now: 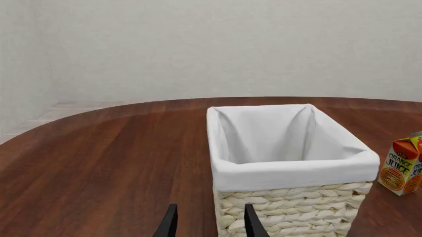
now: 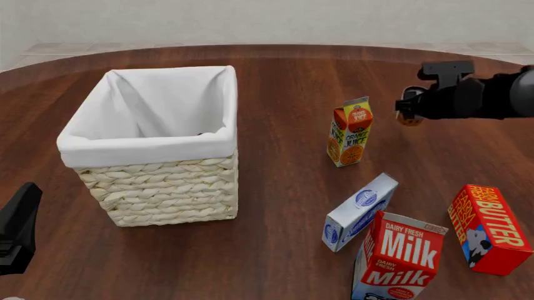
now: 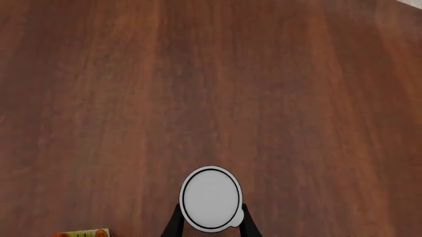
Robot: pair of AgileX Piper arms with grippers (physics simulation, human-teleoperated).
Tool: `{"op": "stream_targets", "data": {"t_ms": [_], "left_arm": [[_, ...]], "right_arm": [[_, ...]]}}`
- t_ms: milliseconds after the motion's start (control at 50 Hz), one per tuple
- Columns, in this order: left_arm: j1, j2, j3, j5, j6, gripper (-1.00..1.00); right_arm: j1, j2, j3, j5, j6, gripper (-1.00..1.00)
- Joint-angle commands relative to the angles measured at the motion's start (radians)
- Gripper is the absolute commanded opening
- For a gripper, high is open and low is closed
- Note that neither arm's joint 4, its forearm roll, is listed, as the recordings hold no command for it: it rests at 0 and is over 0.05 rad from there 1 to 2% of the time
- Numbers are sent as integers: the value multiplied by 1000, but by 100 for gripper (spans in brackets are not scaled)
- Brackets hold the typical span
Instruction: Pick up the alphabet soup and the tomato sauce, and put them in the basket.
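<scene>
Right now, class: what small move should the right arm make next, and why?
Probably lift straight up: the right jaws appear closed on a can, well to the basket's right, over bare table.

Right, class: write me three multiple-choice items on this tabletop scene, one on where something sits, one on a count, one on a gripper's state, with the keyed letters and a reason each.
1. In the front view, the orange juice carton stands:
A. inside the basket
B. right of the basket
C. left of the basket

2. How many cartons or boxes show on the table in the front view?
A. two
B. four
C. six

3. The right gripper is:
A. open, holding nothing
B. closed on a can
C. out of view

Answers: 1 B, it stands on bare wood beside the basket. 2 B, juice, blue-white carton, milk, butter. 3 B, its fingers flank a white-topped can.
</scene>
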Motion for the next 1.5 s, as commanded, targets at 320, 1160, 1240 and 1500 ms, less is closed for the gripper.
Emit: {"op": "stream_targets", "data": {"t_ms": [320,1160,1240,1500], "left_arm": [[0,0,0,0,0,100],[0,0,0,0,0,100],[0,0,0,0,0,100],[0,0,0,0,0,100]], "right_arm": [[39,-121,26,18,-1,-100],[124,-275,14,87,-23,-100],[137,-286,2,100,-27,-100],[175,-320,-13,124,-31,-100]]}}
